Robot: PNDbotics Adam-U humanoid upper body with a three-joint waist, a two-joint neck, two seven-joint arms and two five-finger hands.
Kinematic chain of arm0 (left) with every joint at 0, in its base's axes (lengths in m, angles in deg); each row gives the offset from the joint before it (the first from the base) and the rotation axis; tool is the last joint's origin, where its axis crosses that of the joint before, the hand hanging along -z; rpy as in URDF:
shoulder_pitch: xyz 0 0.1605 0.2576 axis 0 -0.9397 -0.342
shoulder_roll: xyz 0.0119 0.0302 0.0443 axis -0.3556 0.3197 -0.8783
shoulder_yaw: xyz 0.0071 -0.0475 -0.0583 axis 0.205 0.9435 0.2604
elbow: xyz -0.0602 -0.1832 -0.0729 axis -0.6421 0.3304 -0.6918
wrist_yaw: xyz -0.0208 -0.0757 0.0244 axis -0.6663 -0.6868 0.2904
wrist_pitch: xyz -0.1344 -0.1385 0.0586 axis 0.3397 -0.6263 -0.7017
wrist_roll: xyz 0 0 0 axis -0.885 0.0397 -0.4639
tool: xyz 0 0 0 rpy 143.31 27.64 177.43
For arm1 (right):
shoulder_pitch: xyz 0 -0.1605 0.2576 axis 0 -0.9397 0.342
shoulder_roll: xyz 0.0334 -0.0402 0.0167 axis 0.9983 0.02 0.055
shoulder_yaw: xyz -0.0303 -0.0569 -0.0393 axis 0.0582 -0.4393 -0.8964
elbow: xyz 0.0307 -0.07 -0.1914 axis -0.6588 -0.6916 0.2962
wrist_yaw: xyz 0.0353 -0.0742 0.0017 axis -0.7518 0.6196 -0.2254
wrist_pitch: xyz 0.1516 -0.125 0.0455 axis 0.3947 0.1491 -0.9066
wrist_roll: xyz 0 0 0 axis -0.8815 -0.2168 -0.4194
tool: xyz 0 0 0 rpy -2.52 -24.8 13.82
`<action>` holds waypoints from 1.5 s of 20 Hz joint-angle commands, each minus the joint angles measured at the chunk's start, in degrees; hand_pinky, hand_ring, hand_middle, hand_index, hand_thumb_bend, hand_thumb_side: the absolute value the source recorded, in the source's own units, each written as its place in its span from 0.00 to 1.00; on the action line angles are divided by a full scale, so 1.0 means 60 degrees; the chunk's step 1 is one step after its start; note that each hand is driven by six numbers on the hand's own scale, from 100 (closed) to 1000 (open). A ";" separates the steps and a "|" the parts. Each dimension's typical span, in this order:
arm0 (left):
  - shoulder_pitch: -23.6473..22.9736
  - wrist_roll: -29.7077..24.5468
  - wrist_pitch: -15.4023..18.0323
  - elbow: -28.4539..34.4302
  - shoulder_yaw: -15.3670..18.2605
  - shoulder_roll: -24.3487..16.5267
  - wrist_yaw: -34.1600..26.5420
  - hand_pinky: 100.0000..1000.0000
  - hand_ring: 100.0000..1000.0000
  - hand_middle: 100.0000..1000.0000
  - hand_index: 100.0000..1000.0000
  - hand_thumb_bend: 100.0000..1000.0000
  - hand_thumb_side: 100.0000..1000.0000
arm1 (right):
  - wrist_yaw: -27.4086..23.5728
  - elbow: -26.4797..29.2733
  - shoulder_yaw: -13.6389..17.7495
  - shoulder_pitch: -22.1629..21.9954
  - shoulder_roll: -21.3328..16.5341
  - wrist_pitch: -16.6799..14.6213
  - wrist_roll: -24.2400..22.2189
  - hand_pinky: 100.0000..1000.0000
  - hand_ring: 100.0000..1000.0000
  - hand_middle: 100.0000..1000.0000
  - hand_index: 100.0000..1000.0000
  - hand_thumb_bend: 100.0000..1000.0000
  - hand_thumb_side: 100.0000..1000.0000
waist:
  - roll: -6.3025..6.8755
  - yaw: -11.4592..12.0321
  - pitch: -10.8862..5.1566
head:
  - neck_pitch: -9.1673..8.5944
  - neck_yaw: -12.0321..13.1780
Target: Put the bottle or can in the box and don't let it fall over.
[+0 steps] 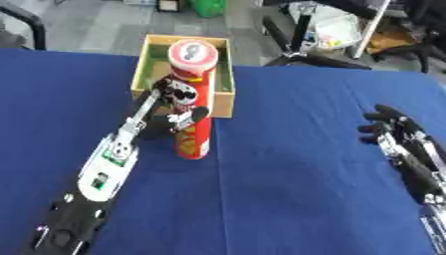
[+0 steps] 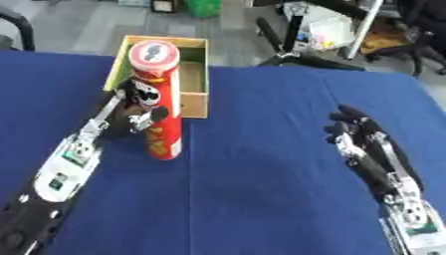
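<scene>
On blue bench point(image 1: 287, 164), red chip can point(image 1: 193, 99) stood upright just in front of wooden box point(image 1: 221, 74), not yet inside. Left hand point(image 1: 174, 107) curled round can mid-body, likely gripping low enough to keep it from tipping. Right hand point(image 2: 362, 134) idle, fingers relaxed, well apart at right.
</scene>
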 commanded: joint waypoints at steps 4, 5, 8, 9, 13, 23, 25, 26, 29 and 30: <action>0.0285 -0.0080 0.0080 -0.0088 -0.0054 0.0045 0.0199 0.73 0.78 0.84 0.98 0.63 0.59 | -0.0049 0.0075 0.0013 0.0135 -0.0099 -0.0016 -0.0047 0.71 0.74 0.77 0.90 0.00 0.41 | 0.0007 -0.0030 -0.0081 | -0.0101 0.0043; 0.0291 -0.0091 0.0087 -0.0110 -0.0052 0.0048 0.0251 0.71 0.76 0.83 0.97 0.62 0.59 | -0.0049 0.0074 0.0015 0.0134 -0.0100 -0.0016 -0.0046 0.71 0.74 0.77 0.90 0.00 0.41 | 0.0007 -0.0032 -0.0080 | -0.0099 0.0044; 0.0304 -0.0126 0.0114 -0.0153 -0.0050 0.0062 0.0381 0.68 0.74 0.80 0.96 0.61 0.57 | -0.0051 0.0072 0.0015 0.0133 -0.0100 -0.0016 -0.0046 0.71 0.74 0.77 0.90 0.00 0.41 | 0.0005 -0.0031 -0.0080 | -0.0095 0.0049; 0.0310 -0.0142 0.0121 -0.0165 -0.0053 0.0068 0.0418 0.67 0.73 0.79 0.96 0.60 0.56 | -0.0051 0.0071 0.0015 0.0134 -0.0099 -0.0015 -0.0047 0.71 0.74 0.77 0.90 0.00 0.41 | 0.0004 -0.0030 -0.0081 | -0.0092 0.0049; 0.0338 -0.0163 0.0183 -0.0188 -0.0064 0.0080 0.0633 0.60 0.65 0.73 0.92 0.52 0.53 | -0.0059 0.0067 0.0016 0.0135 -0.0093 -0.0009 -0.0041 0.71 0.74 0.77 0.90 0.00 0.41 | -0.0003 -0.0028 -0.0082 | -0.0092 0.0057; 0.0354 -0.0132 0.0360 -0.0222 -0.0101 0.0161 0.0415 0.31 0.37 0.40 0.71 0.00 0.29 | -0.0071 0.0058 0.0020 0.0135 -0.0086 0.0007 -0.0028 0.71 0.74 0.77 0.90 0.00 0.41 | -0.0010 -0.0029 -0.0080 | -0.0078 0.0073; 0.0364 -0.0018 0.0354 -0.0189 -0.0112 0.0163 0.0225 0.24 0.30 0.32 0.67 0.00 0.26 | -0.0071 0.0055 0.0019 0.0135 -0.0086 0.0010 -0.0030 0.71 0.74 0.77 0.90 0.00 0.41 | -0.0011 -0.0027 -0.0080 | -0.0075 0.0081; 0.0369 0.0047 0.0343 -0.0161 -0.0118 0.0158 0.0134 0.22 0.29 0.31 0.66 0.00 0.25 | -0.0070 0.0054 0.0018 0.0137 -0.0085 0.0010 -0.0031 0.71 0.74 0.77 0.90 0.00 0.41 | -0.0011 -0.0026 -0.0079 | -0.0078 0.0084; 0.0391 0.0237 0.0240 -0.0012 -0.0113 0.0119 -0.0077 0.13 0.20 0.22 0.60 0.00 0.28 | -0.0068 0.0054 0.0019 0.0145 -0.0086 0.0011 -0.0032 0.71 0.74 0.77 0.90 0.00 0.41 | -0.0010 -0.0019 -0.0078 | -0.0090 0.0086; 0.0402 0.0291 0.0180 0.0060 -0.0109 0.0101 -0.0148 0.13 0.20 0.21 0.60 0.00 0.28 | -0.0066 0.0054 0.0019 0.0148 -0.0086 0.0012 -0.0032 0.71 0.74 0.77 0.90 0.00 0.41 | -0.0008 -0.0019 -0.0077 | -0.0094 0.0087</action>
